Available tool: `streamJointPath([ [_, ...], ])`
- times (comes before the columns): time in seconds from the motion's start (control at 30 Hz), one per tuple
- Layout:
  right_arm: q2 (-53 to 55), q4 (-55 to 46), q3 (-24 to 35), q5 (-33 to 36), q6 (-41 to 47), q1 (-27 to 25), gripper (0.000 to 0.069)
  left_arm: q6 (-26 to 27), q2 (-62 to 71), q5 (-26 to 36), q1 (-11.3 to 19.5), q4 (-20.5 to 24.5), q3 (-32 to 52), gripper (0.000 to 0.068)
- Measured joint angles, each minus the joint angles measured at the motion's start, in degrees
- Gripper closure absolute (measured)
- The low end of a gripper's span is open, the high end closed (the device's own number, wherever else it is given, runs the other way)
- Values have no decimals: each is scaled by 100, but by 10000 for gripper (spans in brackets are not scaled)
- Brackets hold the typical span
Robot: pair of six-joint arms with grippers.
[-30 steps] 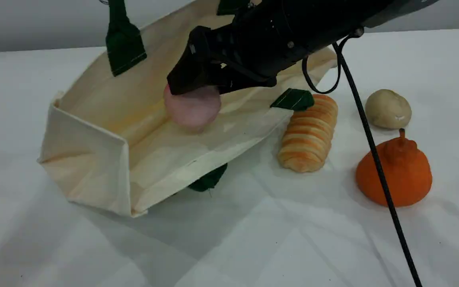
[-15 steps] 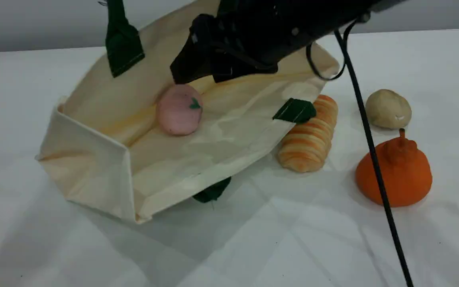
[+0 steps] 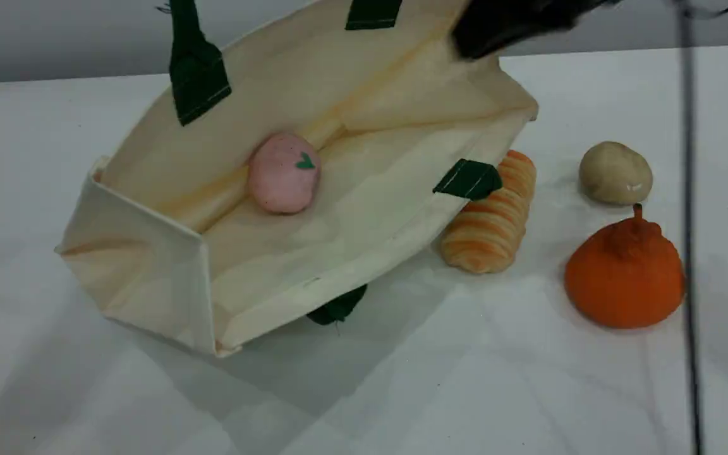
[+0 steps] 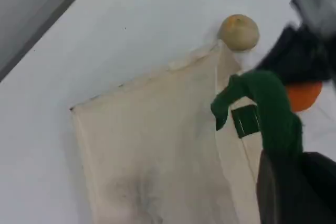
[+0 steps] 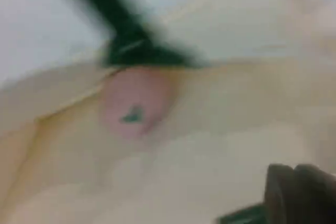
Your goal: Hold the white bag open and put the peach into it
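The white bag [image 3: 143, 272] lies tilted on the table with its mouth held wide toward the camera. The peach [image 3: 284, 172] rests alone inside it on the lower wall, pink with a small green leaf mark. One green handle [image 3: 194, 69] rises taut out of the top edge. In the left wrist view that green handle [image 4: 270, 108] runs into my left gripper [image 4: 294, 187], which is shut on it above the bag [image 4: 152, 150]. My right gripper [image 3: 503, 25] is a dark blur at the bag's far rim, shut and empty. The right wrist view shows the peach [image 5: 135, 103] blurred, well away from that gripper's fingertip [image 5: 296, 195].
A striped bread roll [image 3: 489, 215] lies against the bag's right edge. Further right sit a beige lump [image 3: 615, 172] and an orange stemmed fruit [image 3: 624, 275]. A black cable [image 3: 689, 221] hangs blurred down the right side.
My right gripper let the peach drop into the bag, then pulled up and back to the right and shut. The peach settled on the bag's inner wall. The left grip is unchanged.
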Motion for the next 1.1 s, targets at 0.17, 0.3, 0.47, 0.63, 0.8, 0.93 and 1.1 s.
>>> streamJointPath([
  [0.17,-497,-261,-6,-28,114,-863,682,-177,0,0,0,-18,0,589],
  [0.3,-696,-575,-11,-90,278,-1481,682,-176,0,0,0,-18,0,589],
  [0.47,-773,-894,-11,-426,734,-2026,682,-176,0,0,0,-52,0,589],
  [0.63,-780,-936,-11,-595,778,-2045,682,-176,0,0,0,-52,0,589],
  [0.8,-780,-930,-11,-596,778,-2045,682,-193,0,0,0,-56,0,589],
  [0.93,-780,-930,-11,-596,773,-2040,682,-194,0,0,0,-68,0,589],
  [1.1,-780,-930,-11,-596,768,-2040,682,-199,0,0,0,-68,0,577],
])
